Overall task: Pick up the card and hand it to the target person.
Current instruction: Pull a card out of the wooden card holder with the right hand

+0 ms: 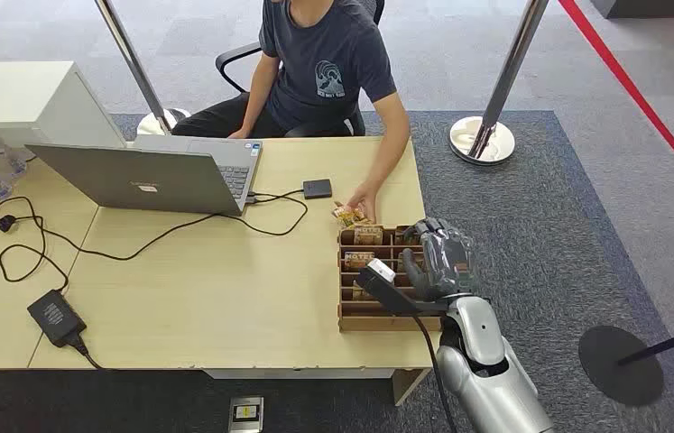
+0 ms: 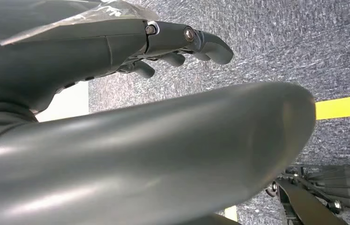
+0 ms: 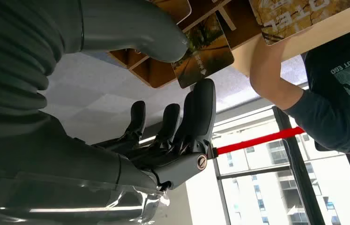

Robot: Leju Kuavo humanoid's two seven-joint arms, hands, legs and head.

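Hanging over grey carpet, left hand [image 2: 182,44], fingers loosely curled with nothing in them. Sitting mid-frame on the table [image 1: 207,289] in head view, wooden card rack [image 1: 373,284] with cards in its slots. Hovering at the rack's right edge, right hand [image 1: 441,262], thumb and fingers open, holding no card. Upper middle, person's hand [image 1: 362,206] resting on another card by the rack's far end.
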